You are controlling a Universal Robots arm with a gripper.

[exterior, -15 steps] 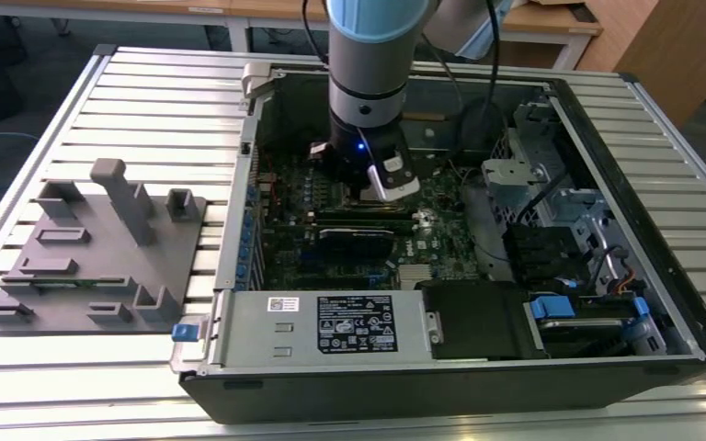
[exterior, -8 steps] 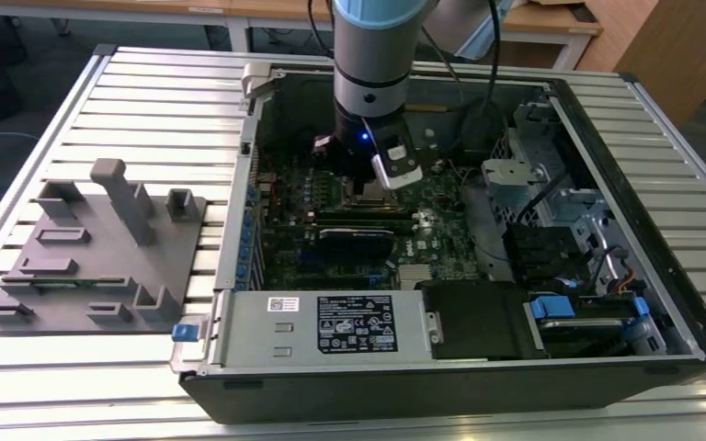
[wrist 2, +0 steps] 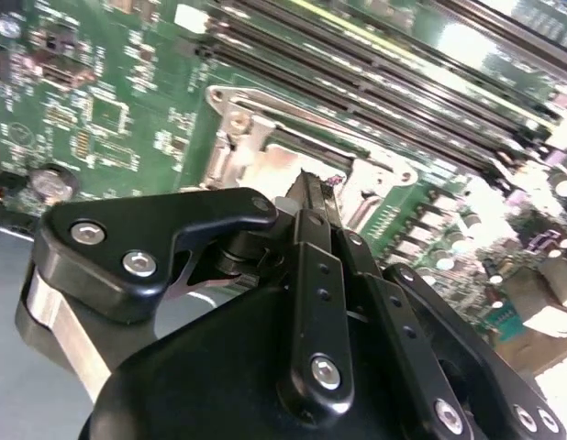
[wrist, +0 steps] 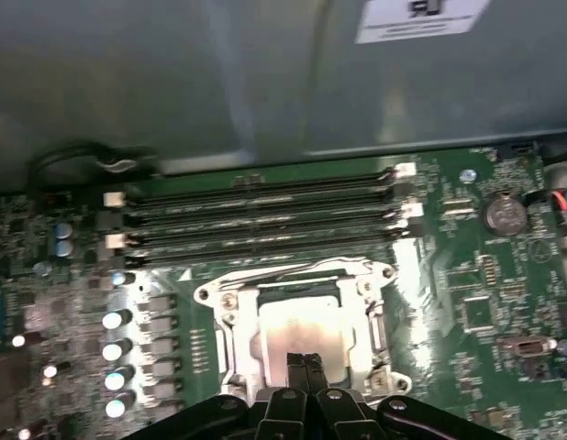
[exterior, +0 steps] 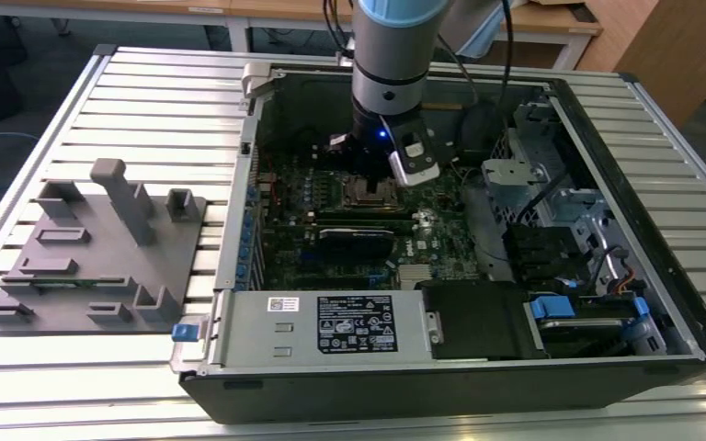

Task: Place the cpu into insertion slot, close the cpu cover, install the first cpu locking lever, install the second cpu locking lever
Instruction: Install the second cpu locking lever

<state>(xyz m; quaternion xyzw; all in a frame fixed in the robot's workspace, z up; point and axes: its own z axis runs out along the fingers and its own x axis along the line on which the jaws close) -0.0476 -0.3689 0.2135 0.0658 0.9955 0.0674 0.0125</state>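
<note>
Claw (wrist: 299, 365) fingers are pressed together, tips side by side w/ no gap, nothing pinched between them; in both wrist views the tips (wrist 2: 313, 197) sit at the near edge of the cpu (wrist: 300, 332), directly over its pale silver-grey face. Whether tips touch the chip cannot be told.

Cpu lies flat inside the insertion slot (wrist: 230, 344), just beneath and ahead of the claw. The cpu cover (wrist: 293, 280) is down around the chip: dull-metal frame w/ square cut-out, cpu face showing through it. In the second wrist view the cover's rim (wrist 2: 293, 115) runs just beyond the fingertips.

Beyond the slot from the claw: four long black memory slots (wrist: 261, 215) in parallel, w/ white end latches. To one side of the slot, a column of silver capacitors (wrist: 116, 348). Further off on the motherboard (wrist: 467, 266), a round coin cell battery (wrist: 505, 214).

Exterior view: arm (exterior: 390, 55) descends vertically into the open PC case (exterior: 598, 220), claw (exterior: 371, 179) low over the slot (exterior: 370, 191). Below the claw in that view, the labelled power supply box (exterior: 328, 323) sits at the case's near edge. Well apart from the claw, at the exterior view's left, a grey fixture tray (exterior: 84, 266) rests on the slatted metal table (exterior: 144, 92).
</note>
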